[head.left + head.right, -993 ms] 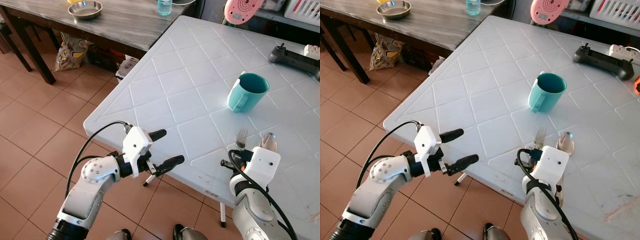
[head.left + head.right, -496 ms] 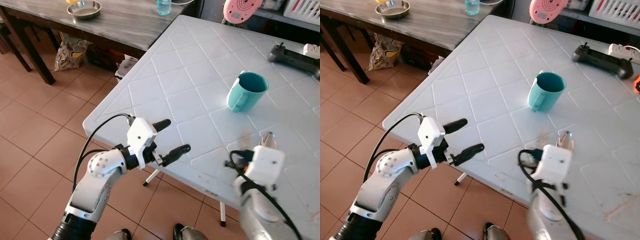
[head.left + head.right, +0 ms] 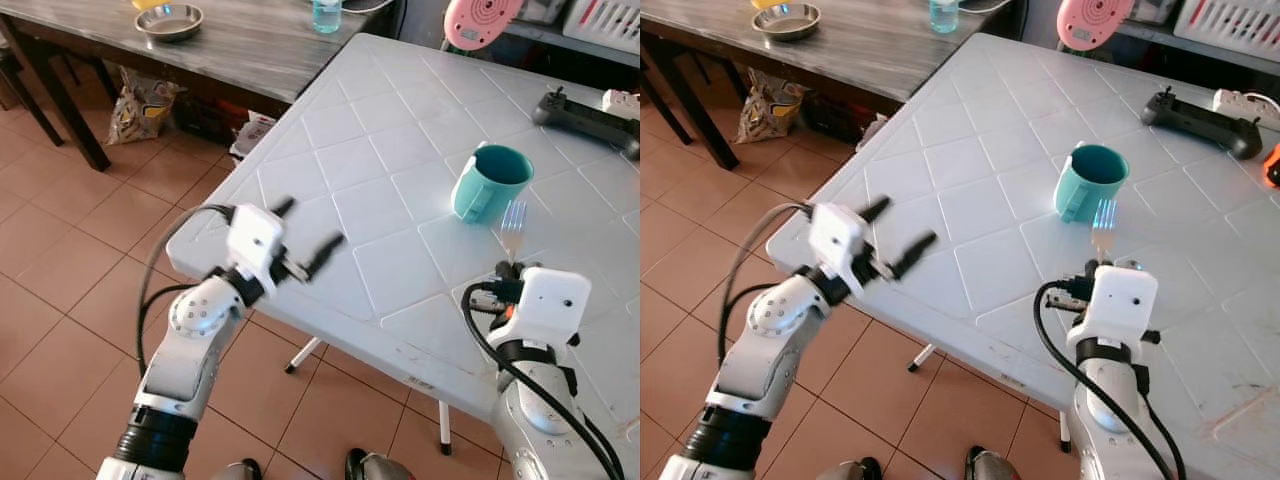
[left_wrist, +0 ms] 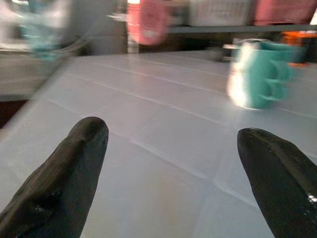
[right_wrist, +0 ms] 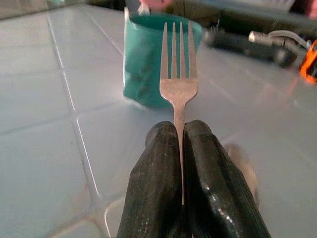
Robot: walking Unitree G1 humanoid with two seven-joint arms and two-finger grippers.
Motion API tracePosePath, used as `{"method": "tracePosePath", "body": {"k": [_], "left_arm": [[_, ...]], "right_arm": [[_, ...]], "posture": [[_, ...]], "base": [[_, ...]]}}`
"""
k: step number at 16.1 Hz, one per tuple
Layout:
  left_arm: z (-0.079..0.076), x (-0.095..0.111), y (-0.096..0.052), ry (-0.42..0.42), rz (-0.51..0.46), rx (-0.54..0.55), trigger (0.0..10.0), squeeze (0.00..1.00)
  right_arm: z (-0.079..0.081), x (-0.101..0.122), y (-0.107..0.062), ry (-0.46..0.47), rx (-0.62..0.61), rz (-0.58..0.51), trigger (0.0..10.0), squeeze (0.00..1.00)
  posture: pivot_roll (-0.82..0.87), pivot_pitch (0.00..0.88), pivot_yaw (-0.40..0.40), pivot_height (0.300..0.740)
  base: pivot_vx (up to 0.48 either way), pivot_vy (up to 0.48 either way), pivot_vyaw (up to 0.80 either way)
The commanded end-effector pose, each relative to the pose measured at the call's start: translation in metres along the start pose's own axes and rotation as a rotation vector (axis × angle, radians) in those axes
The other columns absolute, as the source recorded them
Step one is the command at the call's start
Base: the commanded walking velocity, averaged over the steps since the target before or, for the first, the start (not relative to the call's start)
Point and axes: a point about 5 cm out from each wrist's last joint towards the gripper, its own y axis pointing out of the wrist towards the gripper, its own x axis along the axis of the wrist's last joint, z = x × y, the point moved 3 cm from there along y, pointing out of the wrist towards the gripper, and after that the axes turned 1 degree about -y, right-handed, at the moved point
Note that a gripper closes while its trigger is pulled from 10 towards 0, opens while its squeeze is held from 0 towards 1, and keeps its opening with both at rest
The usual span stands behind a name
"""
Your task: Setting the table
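Fork [image 5: 178, 74] now pinched in the right pincer [image 5: 181, 148], lifted off the white desk [image 3: 400, 130] with tines toward the teal mug [image 3: 490, 183] at 12 o'clock, spoon no longer alongside, left pincer [image 3: 305, 238] spread, swung up over the desk's corner; placement next.

A silver fork [image 5: 178, 82] sticks up from the right gripper [image 5: 181, 134], tines toward the upright teal mug [image 3: 490, 184] mid-tabletop.

Spoon and black game controller lie on the white table [image 3: 380, 150]; teal mug [image 3: 490, 183] stands mid-table.
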Motion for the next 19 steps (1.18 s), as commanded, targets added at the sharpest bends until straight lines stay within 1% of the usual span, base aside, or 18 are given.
{"method": "tracePosePath", "body": {"k": [1, 2, 3, 4, 5, 6, 8, 11, 15, 16, 19], "left_arm": [[0.011, -0.004, -0.002, 0.006, 0.012, 0.100, 10.0, 0.00], [0.014, -0.007, -0.006, -0.006, 0.017, 0.133, 10.0, 0.00], [0.017, -0.011, -0.012, 0.041, 0.020, 0.181, 10.0, 0.00], [0.018, -0.013, -0.014, 0.034, 0.025, 0.197, 10.0, 0.00], [0.018, -0.014, -0.015, 0.032, 0.027, 0.200, 10.0, 0.00], [0.022, -0.016, -0.015, 0.043, 0.027, 0.240, 10.0, 0.00], [0.030, -0.017, -0.014, 0.063, 0.031, 0.308, 10.0, 0.00], [0.036, -0.019, -0.017, 0.090, 0.032, 0.373, 10.0, 0.00], [0.033, -0.025, -0.015, 0.073, 0.041, 0.372, 10.0, 0.00], [0.033, -0.025, -0.013, 0.071, 0.044, 0.374, 10.0, 0.00], [0.032, -0.027, -0.011, 0.075, 0.047, 0.360, 10.0, 0.00]], "right_arm": [[-0.003, 0.014, 0.000, -0.010, -0.002, -0.070, 0.0, 0.00], [-0.004, 0.016, 0.000, -0.009, -0.001, -0.082, 0.0, 0.00], [-0.006, 0.019, 0.001, -0.006, -0.001, -0.095, 0.0, 0.00], [-0.006, 0.020, 0.001, -0.011, -0.003, -0.106, 1.7, 0.00], [-0.006, 0.020, 0.001, -0.012, -0.004, -0.106, 5.8, 0.00], [-0.007, 0.022, 0.001, -0.030, -0.003, -0.118, 10.0, 0.00], [-0.005, 0.023, 0.000, -0.070, 0.017, -0.144, 10.0, 0.00], [-0.007, 0.019, -0.002, -0.062, 0.013, -0.136, 10.0, 0.00], [-0.010, 0.014, -0.002, -0.067, 0.004, -0.120, 10.0, 0.00], [-0.011, 0.015, -0.002, -0.063, 0.003, -0.122, 10.0, 0.00], [-0.009, 0.014, -0.002, -0.056, 0.010, -0.114, 10.0, 0.00]], "posture": [[0.04, 0.139, -0.041, 0.740], [0.04, 0.137, -0.041, 0.740], [0.04, 0.135, -0.043, 0.740], [0.05, 0.128, -0.046, 0.740], [0.05, 0.128, -0.046, 0.740], [0.05, 0.124, -0.049, 0.740], [0.05, 0.121, -0.048, 0.740], [0.04, 0.115, -0.048, 0.740], [0.04, 0.112, -0.048, 0.740], [0.04, 0.113, -0.047, 0.740], [0.03, 0.118, -0.041, 0.740]], "base": [[0.000, 0.000, 0.00], [0.000, 0.000, 0.00], [0.000, 0.000, 0.00], [0.000, 0.000, 0.00], [0.000, 0.000, 0.00], [0.000, 0.000, 0.00], [0.000, 0.000, 0.00], [0.000, 0.000, 0.00], [0.000, 0.000, 0.00], [0.000, 0.000, -0.55], [0.000, 0.480, -0.53]]}}
